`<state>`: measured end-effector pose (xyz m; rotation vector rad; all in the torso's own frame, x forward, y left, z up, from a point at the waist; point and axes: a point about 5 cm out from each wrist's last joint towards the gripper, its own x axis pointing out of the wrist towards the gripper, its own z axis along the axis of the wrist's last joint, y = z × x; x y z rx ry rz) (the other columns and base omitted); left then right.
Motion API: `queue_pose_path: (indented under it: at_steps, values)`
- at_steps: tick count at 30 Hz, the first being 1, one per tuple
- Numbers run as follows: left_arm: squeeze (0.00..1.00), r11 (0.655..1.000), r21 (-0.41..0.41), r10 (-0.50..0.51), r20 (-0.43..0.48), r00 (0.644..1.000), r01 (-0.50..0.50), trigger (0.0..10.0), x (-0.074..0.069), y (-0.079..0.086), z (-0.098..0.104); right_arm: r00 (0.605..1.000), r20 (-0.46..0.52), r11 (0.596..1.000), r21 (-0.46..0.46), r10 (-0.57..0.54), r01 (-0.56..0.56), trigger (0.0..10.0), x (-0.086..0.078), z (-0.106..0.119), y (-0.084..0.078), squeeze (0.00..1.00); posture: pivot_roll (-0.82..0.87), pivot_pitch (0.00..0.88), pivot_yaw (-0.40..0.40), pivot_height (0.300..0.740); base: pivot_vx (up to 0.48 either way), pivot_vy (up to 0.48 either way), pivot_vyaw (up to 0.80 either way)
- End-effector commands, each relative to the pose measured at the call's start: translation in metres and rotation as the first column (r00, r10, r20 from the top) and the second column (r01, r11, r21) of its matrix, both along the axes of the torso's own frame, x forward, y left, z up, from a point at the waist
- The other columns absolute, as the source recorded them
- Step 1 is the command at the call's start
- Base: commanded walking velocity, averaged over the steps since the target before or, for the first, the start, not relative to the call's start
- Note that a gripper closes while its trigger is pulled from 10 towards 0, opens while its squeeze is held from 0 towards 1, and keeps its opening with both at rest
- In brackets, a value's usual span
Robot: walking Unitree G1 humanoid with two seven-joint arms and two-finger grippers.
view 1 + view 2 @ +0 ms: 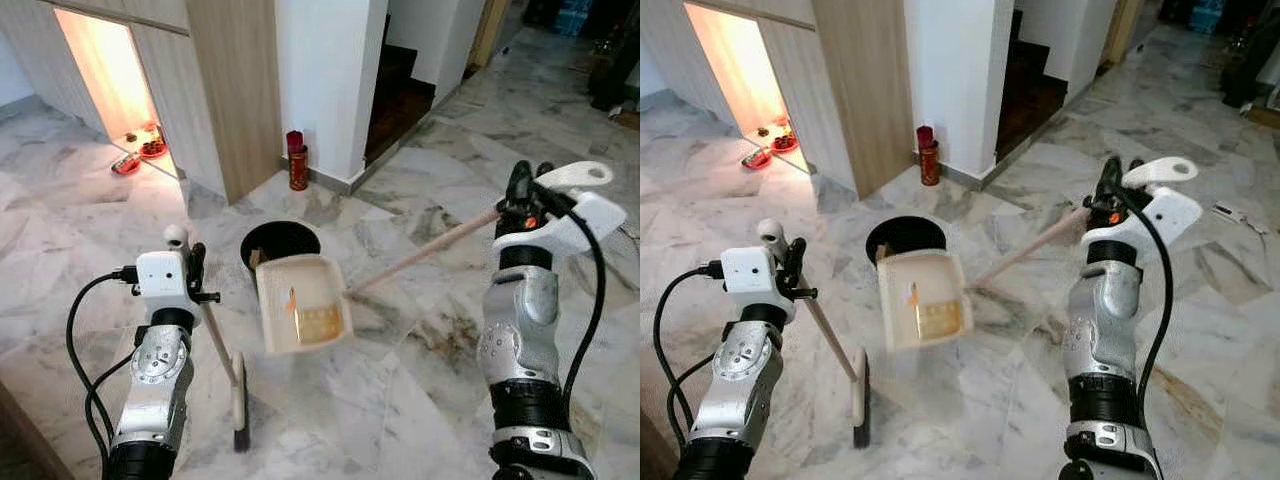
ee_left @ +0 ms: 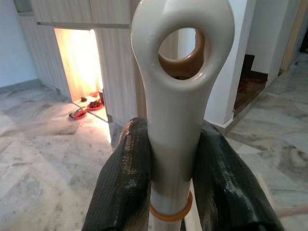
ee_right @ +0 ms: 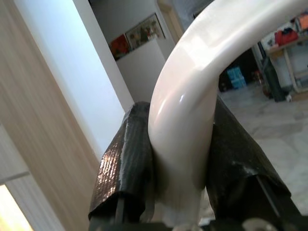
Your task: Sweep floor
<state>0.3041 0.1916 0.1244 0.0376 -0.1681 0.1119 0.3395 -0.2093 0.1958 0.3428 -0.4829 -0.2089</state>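
My left gripper (image 1: 193, 268) is shut on the cream handle of a small broom (image 1: 222, 350), just under its looped end (image 2: 182, 43). The handle slants down to the black bristles (image 1: 241, 436) on the marble floor in front of me. My right gripper (image 1: 520, 196) is shut on the curved white top (image 3: 192, 86) of a long wooden handle (image 1: 425, 252). That handle leads to a cream dustpan (image 1: 303, 303), which hangs tilted above the floor with its open side up. Yellowish debris (image 1: 318, 324) lies inside it. A round black bin (image 1: 281, 243) stands just beyond the pan.
A red canister (image 1: 297, 162) stands at the foot of the white pillar (image 1: 325, 80). Red bowls (image 1: 140, 155) sit in a lit niche at the far left, beside a wooden panel (image 1: 235, 90). Dark stairs (image 1: 400, 85) rise behind the pillar. Marble floor (image 1: 420, 380) spreads all around.
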Motion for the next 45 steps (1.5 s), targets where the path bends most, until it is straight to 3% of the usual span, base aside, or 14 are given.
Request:
queue_pose_path:
  at_steps: [1,13,26,45]
  values:
    - [0.00,1.000,0.028,-0.010,0.052,0.999,0.008,10.0,0.002,-0.002,0.011,0.996,0.090,1.000,-0.009,0.001,0.000,10.0,0.000,0.020,0.002,0.00,-0.01,0.000,0.003,0.740,0.000,0.000,0.00]
    - [0.00,1.000,0.029,-0.012,0.027,1.000,0.011,10.0,0.002,-0.001,0.007,0.997,0.068,1.000,-0.004,0.030,-0.030,10.0,0.004,0.016,0.011,0.00,0.00,0.000,0.004,0.740,0.088,0.000,0.00]
    - [0.00,0.999,0.030,-0.012,0.029,1.000,0.011,10.0,0.002,-0.002,0.008,0.999,0.035,0.999,-0.020,0.039,-0.039,10.0,0.007,0.012,0.013,0.00,0.00,0.000,0.001,0.740,0.341,0.000,0.00]
    - [0.00,1.000,0.029,-0.009,0.032,0.999,0.008,10.0,0.002,-0.001,0.008,0.995,0.074,0.997,-0.029,0.070,-0.068,10.0,0.007,0.021,0.018,0.00,0.00,0.000,-0.001,0.740,0.377,0.000,0.14]
